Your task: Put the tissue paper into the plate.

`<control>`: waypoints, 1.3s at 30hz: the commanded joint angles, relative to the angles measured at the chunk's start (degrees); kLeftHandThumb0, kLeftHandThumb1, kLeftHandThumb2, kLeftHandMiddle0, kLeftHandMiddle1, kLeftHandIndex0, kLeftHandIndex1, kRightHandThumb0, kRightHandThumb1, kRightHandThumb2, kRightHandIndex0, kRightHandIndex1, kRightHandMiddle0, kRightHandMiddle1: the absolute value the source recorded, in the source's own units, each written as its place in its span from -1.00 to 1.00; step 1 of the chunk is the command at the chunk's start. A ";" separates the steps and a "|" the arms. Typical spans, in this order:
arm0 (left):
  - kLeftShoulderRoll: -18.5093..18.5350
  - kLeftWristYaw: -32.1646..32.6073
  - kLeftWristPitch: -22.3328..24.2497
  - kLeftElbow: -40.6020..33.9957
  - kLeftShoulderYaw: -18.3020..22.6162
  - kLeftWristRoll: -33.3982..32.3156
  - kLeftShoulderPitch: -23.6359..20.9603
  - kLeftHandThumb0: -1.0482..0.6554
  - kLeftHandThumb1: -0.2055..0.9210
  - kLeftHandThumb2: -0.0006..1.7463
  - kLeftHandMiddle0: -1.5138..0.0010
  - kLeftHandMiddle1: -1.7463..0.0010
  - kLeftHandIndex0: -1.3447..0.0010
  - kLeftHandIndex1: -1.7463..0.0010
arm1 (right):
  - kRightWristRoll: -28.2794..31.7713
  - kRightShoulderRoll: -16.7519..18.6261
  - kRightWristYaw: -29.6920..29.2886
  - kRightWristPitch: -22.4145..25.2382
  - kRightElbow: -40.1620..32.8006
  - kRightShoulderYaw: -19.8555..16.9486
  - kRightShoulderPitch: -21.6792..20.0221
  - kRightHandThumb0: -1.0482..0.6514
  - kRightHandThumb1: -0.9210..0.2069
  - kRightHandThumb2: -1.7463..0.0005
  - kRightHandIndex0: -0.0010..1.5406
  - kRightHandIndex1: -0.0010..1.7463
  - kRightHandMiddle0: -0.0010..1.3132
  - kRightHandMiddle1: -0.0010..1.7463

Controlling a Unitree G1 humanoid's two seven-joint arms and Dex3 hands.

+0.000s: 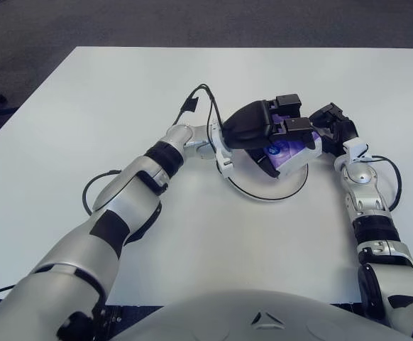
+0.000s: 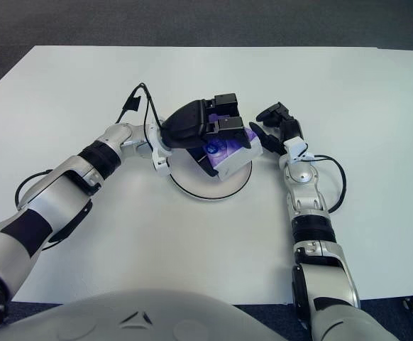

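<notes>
The left hand (image 1: 263, 124) and the tissue pack (image 1: 292, 150) it held covered the white plate (image 1: 263, 193), blocking approach from 9 through 12 o'clock. The right hand (image 1: 334, 124) stood just beside the plate at 3 o'clock, closing that side. Bare white table (image 1: 121, 92) lay free toward 6 o'clock and far out at 12.

The tabletop (image 1: 121, 92) is smooth, matt white. The plate (image 1: 252, 190) looks glossy white with a dark rim. The tissue pack (image 2: 231, 153) has shiny purple-and-white plastic wrapping. Arms show satin silver metal.
</notes>
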 commanded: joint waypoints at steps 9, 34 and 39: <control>2.73 -21.89 0.26 -1.00 1.02 -8.94 0.04 0.22 0.99 -0.68 0.25 -0.57 0.54 -0.61 | -1.06 5.65 -1.47 12.91 -15.36 3.50 12.71 -0.20 -0.86 0.41 -0.07 0.85 -0.44 0.86; 8.56 -51.62 5.86 -11.50 4.03 -27.03 2.07 -0.85 1.00 0.07 0.11 1.00 0.51 0.97 | -4.01 2.38 -0.86 3.73 -6.77 4.48 10.99 -0.19 -0.94 0.47 -0.15 1.00 -0.49 0.88; 8.59 -54.93 8.39 -14.58 6.15 -31.75 3.95 -0.89 1.00 0.04 0.22 1.00 0.60 0.99 | -3.97 2.35 -0.93 3.27 -6.21 4.58 10.78 -0.19 -0.95 0.48 -0.15 1.00 -0.50 0.88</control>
